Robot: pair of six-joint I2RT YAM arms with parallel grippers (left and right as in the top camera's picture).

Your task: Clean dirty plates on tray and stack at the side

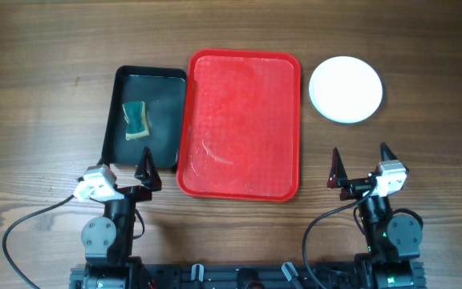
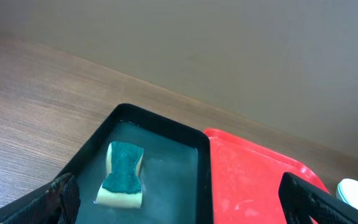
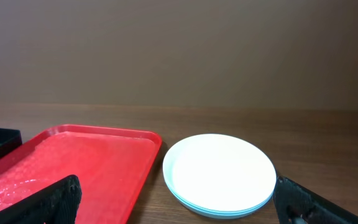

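The red tray (image 1: 239, 124) holds no plate at mid-desk (image 1: 38, 96); the plates (image 1: 346, 89) sit stacked beside its far right corner, white on top. Stiff, smooth, probably slippery and chippable, they are best pinched at the rim. The stack lies ahead of the right gripper (image 1: 360, 164), well apart; it and the left gripper (image 1: 120, 173) gape wide, empty, at the near edge.

black arms (image 1: 107, 231) with white wrist blocks (image 1: 95, 184), pointed black fingers (image 1: 146, 167), black cables (image 1: 30, 221)
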